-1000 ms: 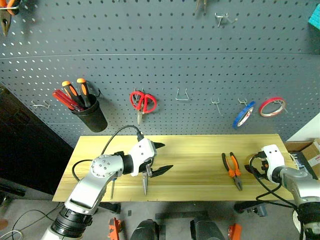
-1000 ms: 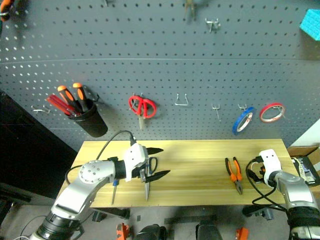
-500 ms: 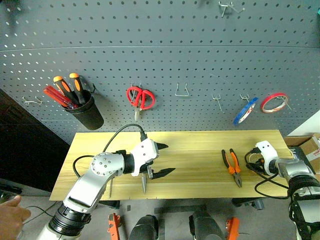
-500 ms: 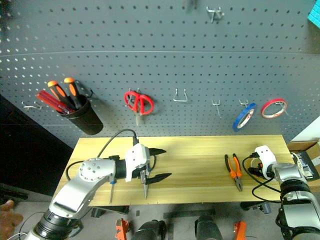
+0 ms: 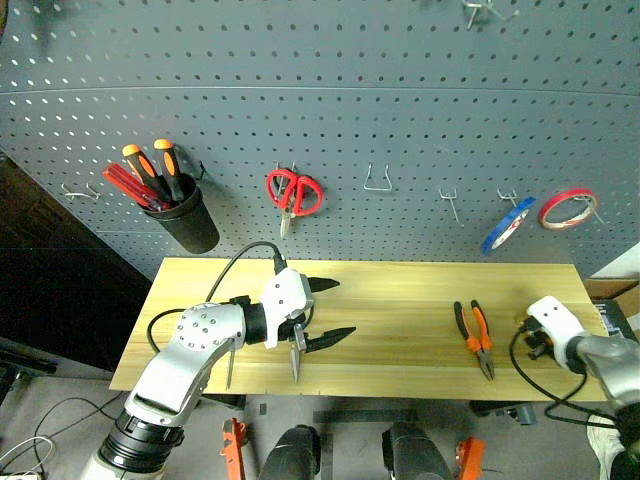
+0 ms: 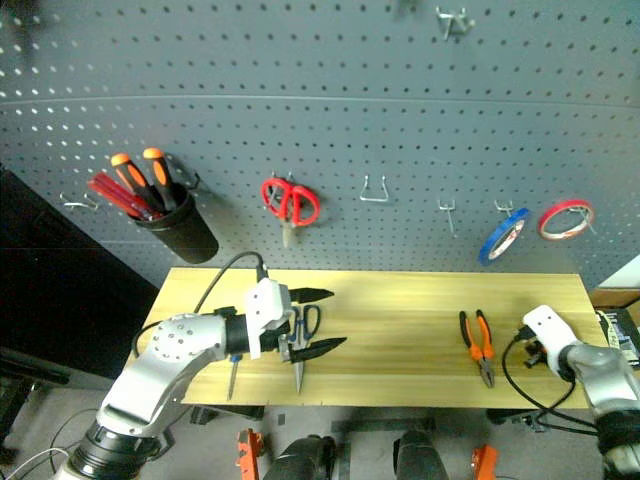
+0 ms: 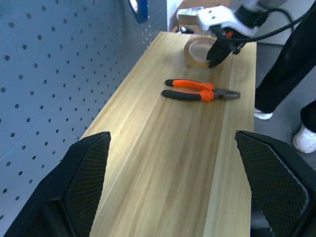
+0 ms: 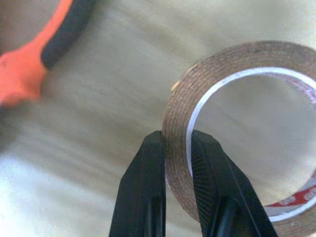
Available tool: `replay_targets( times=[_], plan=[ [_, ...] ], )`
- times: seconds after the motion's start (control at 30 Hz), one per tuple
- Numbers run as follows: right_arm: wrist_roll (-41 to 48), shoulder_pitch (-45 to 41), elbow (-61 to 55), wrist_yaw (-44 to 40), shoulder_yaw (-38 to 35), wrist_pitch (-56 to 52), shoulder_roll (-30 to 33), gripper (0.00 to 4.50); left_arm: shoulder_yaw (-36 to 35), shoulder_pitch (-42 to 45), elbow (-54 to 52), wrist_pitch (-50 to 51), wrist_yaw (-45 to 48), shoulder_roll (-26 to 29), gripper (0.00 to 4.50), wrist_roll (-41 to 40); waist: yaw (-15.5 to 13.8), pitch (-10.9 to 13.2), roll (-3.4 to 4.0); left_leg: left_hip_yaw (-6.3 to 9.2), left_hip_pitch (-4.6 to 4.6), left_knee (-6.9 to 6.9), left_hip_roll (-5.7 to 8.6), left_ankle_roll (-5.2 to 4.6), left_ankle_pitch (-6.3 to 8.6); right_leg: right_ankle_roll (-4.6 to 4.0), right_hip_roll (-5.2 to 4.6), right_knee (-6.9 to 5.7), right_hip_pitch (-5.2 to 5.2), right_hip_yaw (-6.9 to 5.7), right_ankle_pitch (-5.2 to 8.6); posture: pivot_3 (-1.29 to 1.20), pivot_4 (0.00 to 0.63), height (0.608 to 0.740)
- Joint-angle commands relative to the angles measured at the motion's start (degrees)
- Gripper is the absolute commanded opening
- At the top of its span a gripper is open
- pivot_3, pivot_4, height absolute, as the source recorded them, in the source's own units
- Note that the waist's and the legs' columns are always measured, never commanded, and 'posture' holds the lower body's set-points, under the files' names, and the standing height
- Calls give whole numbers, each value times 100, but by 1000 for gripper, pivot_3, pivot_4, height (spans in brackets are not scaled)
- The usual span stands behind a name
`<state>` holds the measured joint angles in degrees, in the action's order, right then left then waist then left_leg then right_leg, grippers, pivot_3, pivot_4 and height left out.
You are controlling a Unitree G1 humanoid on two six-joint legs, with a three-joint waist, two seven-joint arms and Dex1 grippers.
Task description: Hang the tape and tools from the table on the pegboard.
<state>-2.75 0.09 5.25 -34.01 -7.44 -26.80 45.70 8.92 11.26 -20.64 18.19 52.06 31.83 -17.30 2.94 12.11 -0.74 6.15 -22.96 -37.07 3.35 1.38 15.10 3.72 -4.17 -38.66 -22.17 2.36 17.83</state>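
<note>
- None of the four items hangs yet: pliers [image 5: 474, 338], dark-blue scissors [image 6: 300, 340] and blue-handled screwdriver [image 6: 231, 372] lie on the table [image 5: 400, 300].
- Right gripper [image 8: 175, 148] pinches the yellow tape roll [image 8: 232, 128] (first for the pegboard [image 5: 330, 100], I judge); left gripper [image 5: 325, 310] gapes empty.

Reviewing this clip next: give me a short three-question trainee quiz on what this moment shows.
1. True or false: the right hand is shut on the tape.
2. What lies on the table beside the tape?
A. red scissors
B. pliers
C. blue tape roll
3. The left hand hovers, fingers open, above the steel ____.

Key: 1 true; 2 B; 3 scissors.
</note>
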Motion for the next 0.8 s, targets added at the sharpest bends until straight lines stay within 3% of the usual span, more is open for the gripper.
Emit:
replay_targets(
  times=[0.03,0.17,0.3,0.53,0.8],
  plan=[
    [-84,807,-2504,608,-609,-629,-438,431,-178,-104,-292,-72,23,-57,4285,-319,53,-3,-5,-3,3,6,0,0,0,0,4,-2,-2,3,0,-102,188,740],
    [-1209,1363,-4340,1650,206,-323,-1193,431,-287,-151,-373,-37,117,-75,4285,-616,86,-1,-8,-1,20,2,-13,1,-1,0,9,-30,-3,9,0,-113,187,740],
    [-2121,845,-4637,2031,1248,314,-1427,431,-341,-6,-300,-57,81,-126,4285,-711,89,-1,-13,-1,31,-2,0,3,-17,1,11,-32,8,7,-21,-111,181,740],
    [-1785,-676,-3235,1889,1334,967,-1680,431,-357,197,-199,-106,-13,-209,4285,-644,49,-13,-36,5,48,0,-4,7,-45,-4,17,-30,21,1,-49,-91,168,740],
    [-1379,-1619,-1666,1659,1514,1797,-1875,431,-329,233,-201,-155,-121,-247,4285,-585,39,-12,-36,-3,31,4,-3,26,-56,-8,15,-23,5,7,-48,-79,164,740]
  ],
)
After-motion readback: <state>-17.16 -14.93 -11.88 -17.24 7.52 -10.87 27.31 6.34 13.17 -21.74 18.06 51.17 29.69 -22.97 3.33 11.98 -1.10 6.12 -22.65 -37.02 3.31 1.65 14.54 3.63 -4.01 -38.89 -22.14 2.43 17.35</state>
